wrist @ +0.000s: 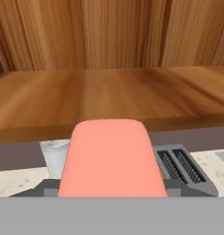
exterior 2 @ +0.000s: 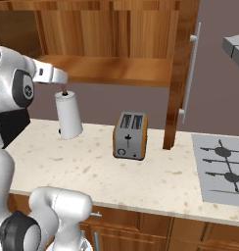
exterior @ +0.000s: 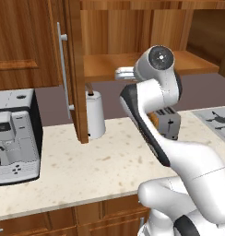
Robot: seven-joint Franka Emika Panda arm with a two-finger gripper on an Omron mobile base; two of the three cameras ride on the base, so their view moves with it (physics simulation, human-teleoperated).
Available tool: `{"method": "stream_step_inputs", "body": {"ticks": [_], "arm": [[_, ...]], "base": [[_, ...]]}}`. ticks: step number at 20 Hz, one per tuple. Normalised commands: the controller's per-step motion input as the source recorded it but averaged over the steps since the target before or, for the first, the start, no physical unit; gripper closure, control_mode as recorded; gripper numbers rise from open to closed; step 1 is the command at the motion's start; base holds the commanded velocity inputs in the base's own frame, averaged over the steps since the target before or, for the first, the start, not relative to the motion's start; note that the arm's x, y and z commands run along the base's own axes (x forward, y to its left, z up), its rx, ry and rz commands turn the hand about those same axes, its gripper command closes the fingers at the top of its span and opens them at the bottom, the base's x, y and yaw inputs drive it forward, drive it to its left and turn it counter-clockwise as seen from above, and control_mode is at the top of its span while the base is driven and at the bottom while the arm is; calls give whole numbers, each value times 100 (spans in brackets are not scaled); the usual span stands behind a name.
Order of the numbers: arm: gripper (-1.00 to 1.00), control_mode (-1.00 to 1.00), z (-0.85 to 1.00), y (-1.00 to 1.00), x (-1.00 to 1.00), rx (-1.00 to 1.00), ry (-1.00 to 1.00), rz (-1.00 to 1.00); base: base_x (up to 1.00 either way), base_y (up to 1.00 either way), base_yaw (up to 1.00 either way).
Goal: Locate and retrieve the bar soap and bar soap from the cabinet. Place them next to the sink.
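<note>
The bar soap (wrist: pixel 112 158) is pink, flat and smooth, with round corners. The hand holds it up in front of the cabinet (wrist: pixel 109 101) shelf, above the countertop (wrist: pixel 13 179).

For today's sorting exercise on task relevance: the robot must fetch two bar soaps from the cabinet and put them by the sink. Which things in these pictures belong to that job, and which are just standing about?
Belong to the job:
- salmon-pink flat bar soap, close before the hand camera
- reddish-brown wood wall cabinet, door open

Just standing about:
- silver and orange toaster
- white paper towel roll
- grey coffee machine
- grey stovetop
</note>
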Motion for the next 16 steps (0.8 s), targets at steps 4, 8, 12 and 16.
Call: {"method": "stream_step_inputs", "body": {"ticks": [4,8,12,16], "arm": [[100,-100,-4,-12,-95,2,0,0],[100,-100,-5,-11,-98,1,0,0],[100,-100,-13,-13,-97,0,0,0],[100,-100,-18,-24,-86,0,0,2]], "base": [[0,0,0],[0,0,0],[0,0,0],[0,0,0]]}}
